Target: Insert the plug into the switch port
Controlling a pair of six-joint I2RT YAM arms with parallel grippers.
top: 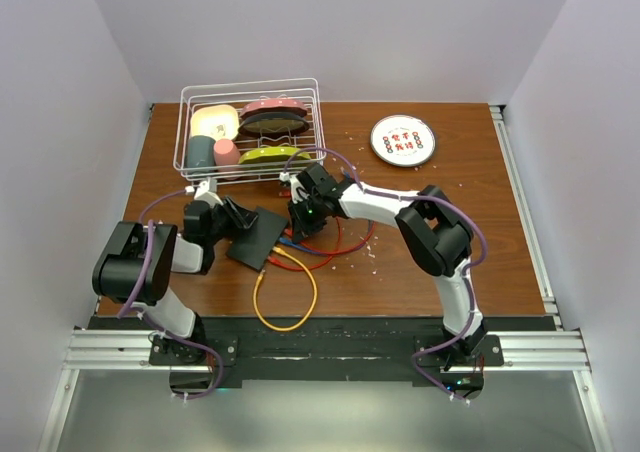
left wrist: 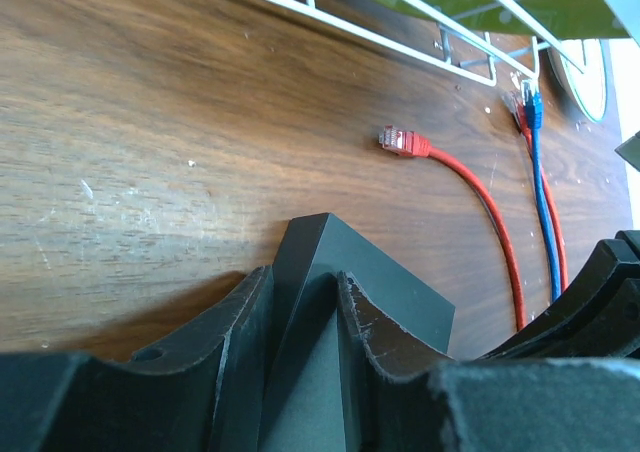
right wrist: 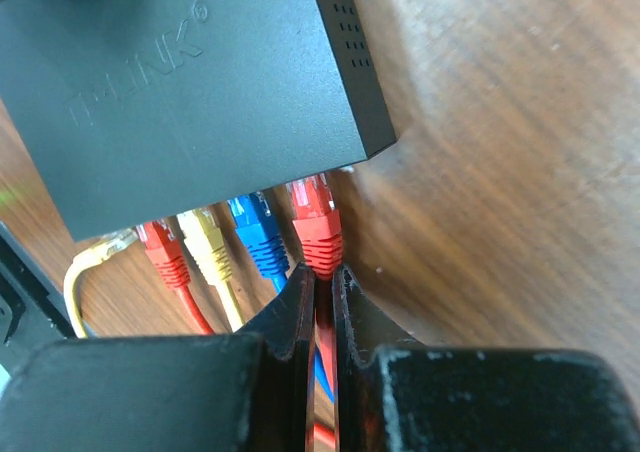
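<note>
**While the left steadies the switch, the right lines up a red plug**

Since the switch (right wrist: 200,92) lies flat just left of the table's (top: 450,242) middle, in front of the wire rack (top: 250,84) at the far left corner, its row of ports faces the right arm. At one corner of the box the left gripper (left wrist: 303,282) is clamped, its fingers pinching it from either side. On the other side the right gripper (right wrist: 320,297) has its fingers pressed together on the cable just behind the boot of the red plug (right wrist: 316,217). The plug's clear tip sits at the port edge beside a blue plug (right wrist: 255,222), a yellow plug (right wrist: 205,237) and a second red plug (right wrist: 158,244).

The lid's lip hides the sockets, so the tip may already be started in its port.

For a clean push, the plug should stay square to the edge and level with the row. It should travel straight along the cable's line, with the left grip firm enough that the box cannot slide. The blue neighbour is close and should not be crowded.

Raised lettering on the lid reads "P-LINK" with a ® mark; the letter before it is faint.
</note>
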